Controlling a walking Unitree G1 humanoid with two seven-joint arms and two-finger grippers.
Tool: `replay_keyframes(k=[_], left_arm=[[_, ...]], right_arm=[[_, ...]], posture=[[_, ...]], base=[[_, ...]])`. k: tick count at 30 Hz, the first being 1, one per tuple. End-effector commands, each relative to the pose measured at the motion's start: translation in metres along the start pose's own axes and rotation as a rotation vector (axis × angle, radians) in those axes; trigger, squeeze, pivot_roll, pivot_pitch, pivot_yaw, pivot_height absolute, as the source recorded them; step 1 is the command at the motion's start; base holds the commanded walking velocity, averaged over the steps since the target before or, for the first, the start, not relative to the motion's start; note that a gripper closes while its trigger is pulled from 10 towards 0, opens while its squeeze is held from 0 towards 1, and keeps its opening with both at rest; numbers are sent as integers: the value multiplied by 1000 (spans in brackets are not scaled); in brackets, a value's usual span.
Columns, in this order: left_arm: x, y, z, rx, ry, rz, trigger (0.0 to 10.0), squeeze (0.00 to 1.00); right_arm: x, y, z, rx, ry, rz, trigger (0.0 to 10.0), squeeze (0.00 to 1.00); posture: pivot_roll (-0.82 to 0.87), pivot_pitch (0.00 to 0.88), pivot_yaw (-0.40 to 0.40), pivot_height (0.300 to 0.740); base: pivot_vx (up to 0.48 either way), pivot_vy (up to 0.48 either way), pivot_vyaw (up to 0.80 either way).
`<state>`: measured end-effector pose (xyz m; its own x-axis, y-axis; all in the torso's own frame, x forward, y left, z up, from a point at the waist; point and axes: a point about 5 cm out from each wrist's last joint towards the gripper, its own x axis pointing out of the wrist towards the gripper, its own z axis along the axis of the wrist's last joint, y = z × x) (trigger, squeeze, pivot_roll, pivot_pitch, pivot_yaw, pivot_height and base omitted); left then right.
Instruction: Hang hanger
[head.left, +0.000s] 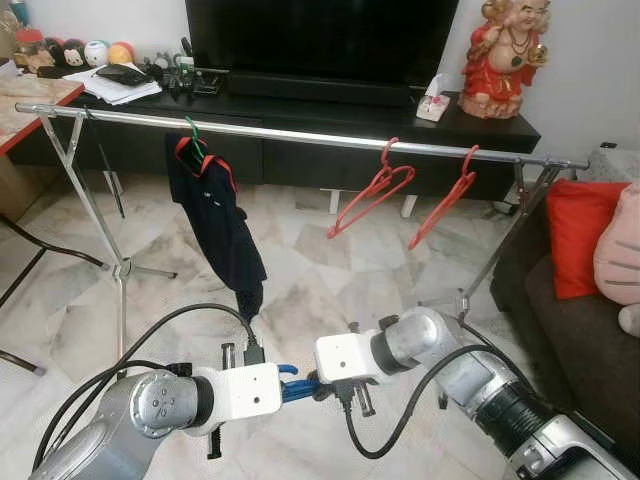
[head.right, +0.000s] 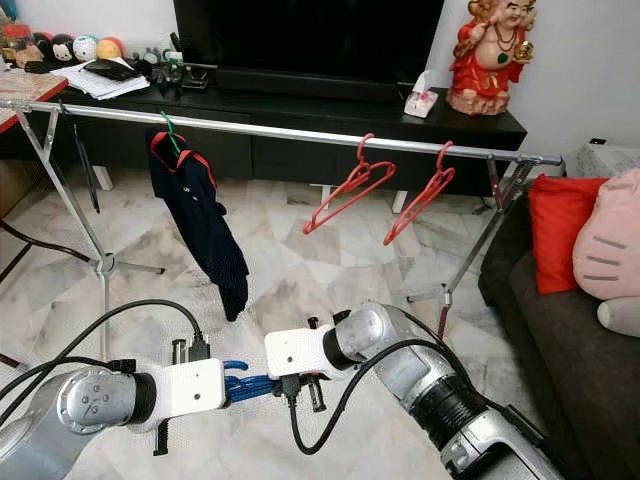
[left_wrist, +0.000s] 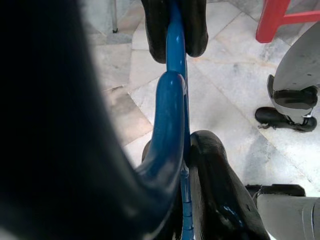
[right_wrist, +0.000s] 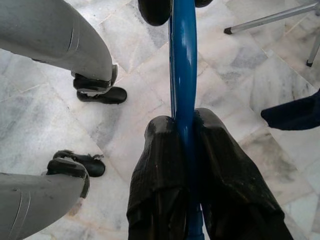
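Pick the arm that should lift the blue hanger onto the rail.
Probably right. Both grippers grip the blue hanger, but the right gripper sits nearer the bare stretch of rail between the shirt and red hangers.

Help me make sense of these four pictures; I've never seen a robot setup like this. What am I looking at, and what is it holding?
The top two pictures come from cameras on a humanoid robot's head, looking down at its two silver arms. The other two come from cameras on each wrist, looking along the black fingers. Both the left gripper and the right gripper are closed on one blue hanger, held between them above the marble floor. Ahead stands a metal clothes rail with a dark shirt on a green hanger and two bare red hangers, where the blue one presumably goes.
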<state>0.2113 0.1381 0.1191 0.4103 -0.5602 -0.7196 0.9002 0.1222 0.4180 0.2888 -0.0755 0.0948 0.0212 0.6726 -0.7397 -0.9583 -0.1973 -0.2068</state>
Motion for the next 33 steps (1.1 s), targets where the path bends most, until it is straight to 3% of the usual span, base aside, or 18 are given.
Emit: replay_keyframes(k=[1, 24, 33], left_arm=[[5, -10, -19, -31, 104, -60, 0, 0], [4, -5, -13, -30, 73, -27, 0, 0], [-2, -2, -13, -24, 67, -24, 0, 0]], right_arm=[[-14, -11, 22, -106, -77, -24, 10000, 1000], [-14, -9, 17, -128, -46, -18, 10000, 1000], [-22, -12, 1, -171, 76, -53, 10000, 1000]], posture=[[-39, 0, -108, 740], [-46, 0, -109, 740], [-46, 0, -93, 740]], base=[[0, 0, 0], [0, 0, 0], [0, 0, 0]])
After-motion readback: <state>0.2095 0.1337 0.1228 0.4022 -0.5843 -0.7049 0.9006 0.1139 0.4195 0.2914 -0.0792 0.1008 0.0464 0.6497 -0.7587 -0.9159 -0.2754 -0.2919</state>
